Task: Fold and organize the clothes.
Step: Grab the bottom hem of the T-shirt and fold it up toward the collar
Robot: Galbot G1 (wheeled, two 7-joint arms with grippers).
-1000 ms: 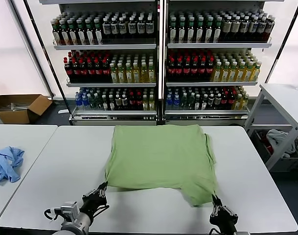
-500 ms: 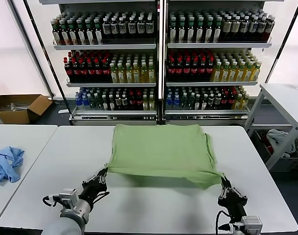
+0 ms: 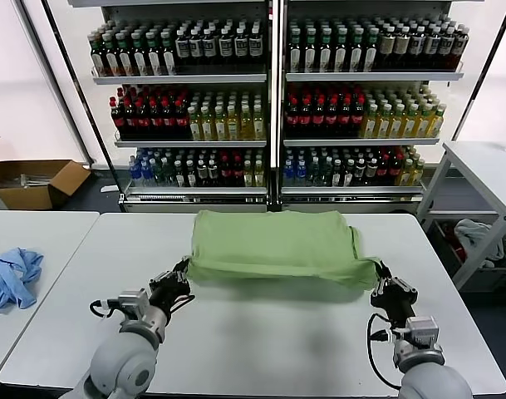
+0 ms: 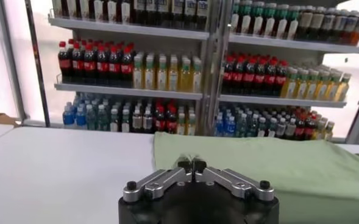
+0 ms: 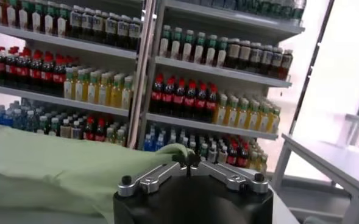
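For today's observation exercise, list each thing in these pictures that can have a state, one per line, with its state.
Shirt: near edge lifted off the table, held at both near corners, part-folded toward the shelves.
Left tool: shut on the shirt's near left corner.
Right tool: shut on the shirt's near right corner.
Blue garment: crumpled, on the side table.
Box: open, on the floor.

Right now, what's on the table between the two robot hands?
Head view: only the light green soft fabric shirt, stretched between left end effector and right end effector.
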